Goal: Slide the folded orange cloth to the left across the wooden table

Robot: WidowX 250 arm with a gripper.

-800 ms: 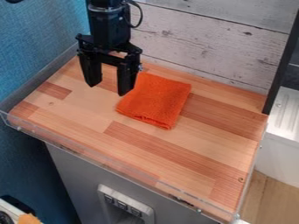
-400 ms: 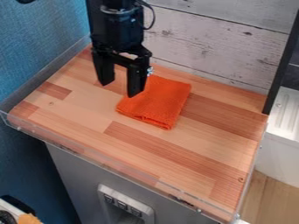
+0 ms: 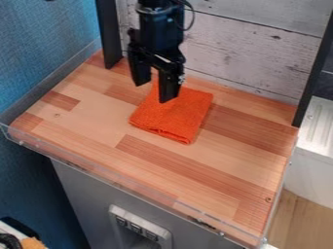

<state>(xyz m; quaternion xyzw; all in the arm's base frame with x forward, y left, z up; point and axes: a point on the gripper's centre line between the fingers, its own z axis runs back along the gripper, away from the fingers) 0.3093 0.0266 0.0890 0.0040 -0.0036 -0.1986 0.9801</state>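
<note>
Here on the wooden table, the black gripper is wide apart with nothing between its fingers, and it's come rightward from the earlier frame, one finger now well across the cloth in view, contact hard to call! The folded orange cloth lies unmoved just behind the table's middle, nearly square, its slightly longer axis running from back edge to front edge, a corner angled frontward.
</note>
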